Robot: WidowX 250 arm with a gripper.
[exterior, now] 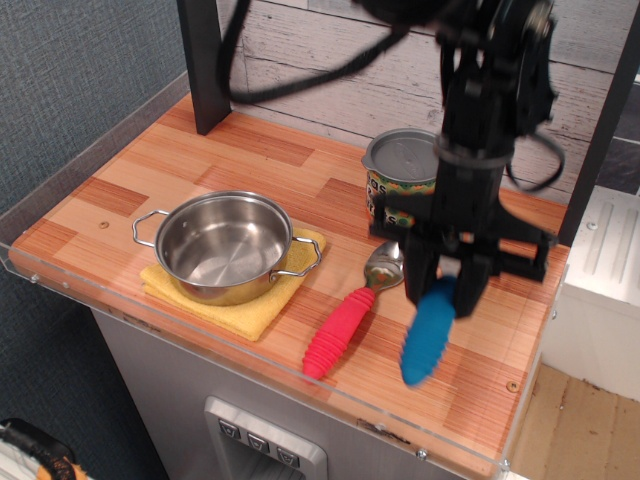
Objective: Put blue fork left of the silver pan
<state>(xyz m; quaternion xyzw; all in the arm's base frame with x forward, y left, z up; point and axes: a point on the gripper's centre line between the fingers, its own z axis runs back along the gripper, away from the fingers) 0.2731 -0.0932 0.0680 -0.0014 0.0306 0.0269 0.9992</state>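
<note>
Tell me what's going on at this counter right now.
The robot arm's gripper is shut on the blue fork and holds it lifted above the right side of the wooden counter, handle hanging down. The silver pan sits on a yellow cloth at the left. A red-handled spoon lies between them, and a tin can stands behind.

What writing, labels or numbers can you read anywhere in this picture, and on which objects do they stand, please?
Only the patterned tin can behind the gripper carries lettering: dark characters on a yellow band of its label, cut off by the arm and too fragmentary to read as words.
The silver pan, the yellow cloth, the blue fork and the red-handled spoon show no text.
</note>
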